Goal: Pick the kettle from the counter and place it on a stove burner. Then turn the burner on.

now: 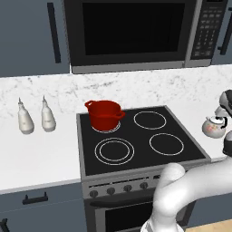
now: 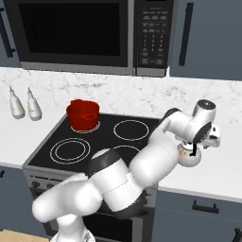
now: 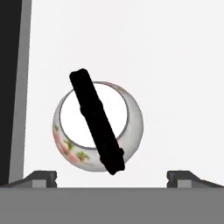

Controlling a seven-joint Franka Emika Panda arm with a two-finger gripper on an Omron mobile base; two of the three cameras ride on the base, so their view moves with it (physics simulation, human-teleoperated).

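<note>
Leftmost in the left base view, two white bottles [image 1: 26,118] stand on the table [image 1: 41,156]; a red pot [image 1: 104,114] sits on the cooktop's [image 1: 140,140] back left ring. Right of centre lies the empty front right stove burner [image 1: 166,144]. Farther right, the kettle [image 1: 214,126] rests on the table beside the cooktop. Directly above it in the hand view, the tool [image 3: 112,177] hangs spread wide, its fingertips [image 3: 41,177] not touching the kettle.

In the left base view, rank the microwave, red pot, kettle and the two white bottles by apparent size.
1. microwave
2. red pot
3. The two white bottles, alike
4. kettle, close to the bottles, so unsure
</note>
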